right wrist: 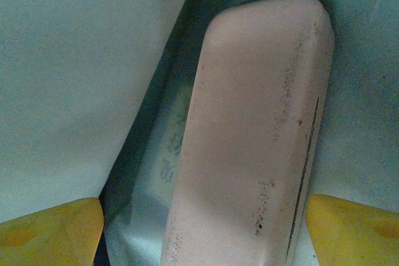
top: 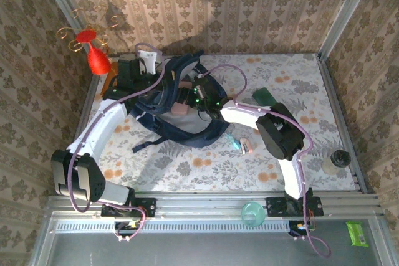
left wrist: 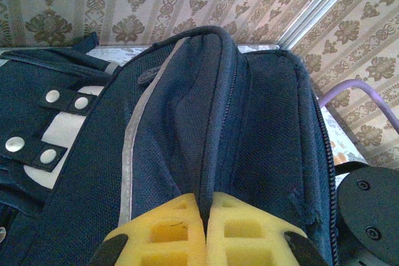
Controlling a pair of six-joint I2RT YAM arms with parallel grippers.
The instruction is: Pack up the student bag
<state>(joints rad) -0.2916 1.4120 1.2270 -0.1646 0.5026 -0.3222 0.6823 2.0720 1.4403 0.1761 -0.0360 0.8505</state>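
The student bag [top: 163,103], dark navy with a pale stripe, lies at the back centre-left of the table with its mouth held open. My left gripper [left wrist: 206,213] is shut on a fold of the bag's [left wrist: 187,110] rim fabric, its yellow pads pressed together on it. My right gripper [top: 198,98] reaches into the bag's mouth. In the right wrist view a pink oblong case [right wrist: 255,129] lies between the yellow fingertips [right wrist: 50,232], which stand wide apart. The left pad is well clear of the case and the right pad is close beside its edge. The case [top: 181,109] also peeks out of the bag.
A printed pale packet [right wrist: 165,154] lies under the case. On the table right of the bag sit a dark green object [top: 265,96], a teal item [top: 234,142], a small pink-white piece [top: 246,147] and a jar [top: 335,161]. A red ornament [top: 96,57] stands back left.
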